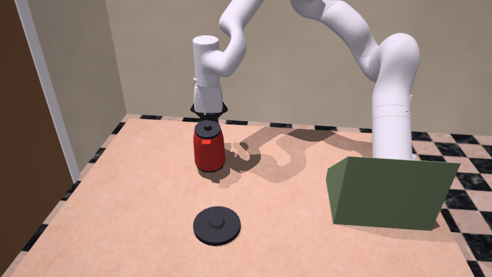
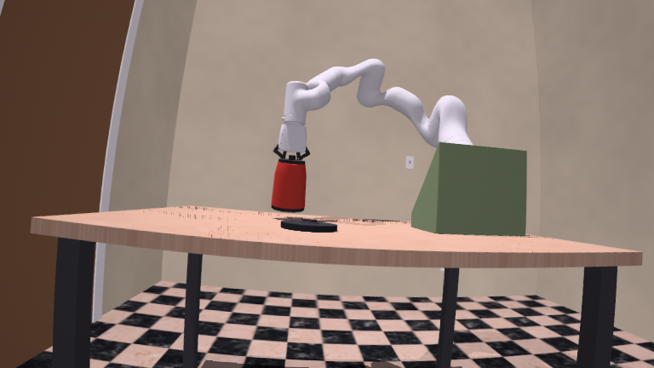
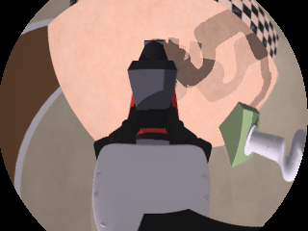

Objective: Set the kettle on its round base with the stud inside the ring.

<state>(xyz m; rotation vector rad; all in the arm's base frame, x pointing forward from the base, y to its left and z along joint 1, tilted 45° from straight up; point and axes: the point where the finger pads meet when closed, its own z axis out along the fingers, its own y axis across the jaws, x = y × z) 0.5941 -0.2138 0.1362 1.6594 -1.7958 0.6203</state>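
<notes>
Clamping fingers half-closed on glossy red cylindrical kettle, flat dark disk base

Open table is seen between the held kettle and the base. The right side is blocked by a green box.

Even light, soft shadows, fisheye edges

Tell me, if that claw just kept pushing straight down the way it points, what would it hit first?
The gripper points straight down, its fingers already shut on the red kettle, seemingly at its handle behind. So it would press into the kettle; below that lies the table, which the kettle seems to hang just above.
</notes>
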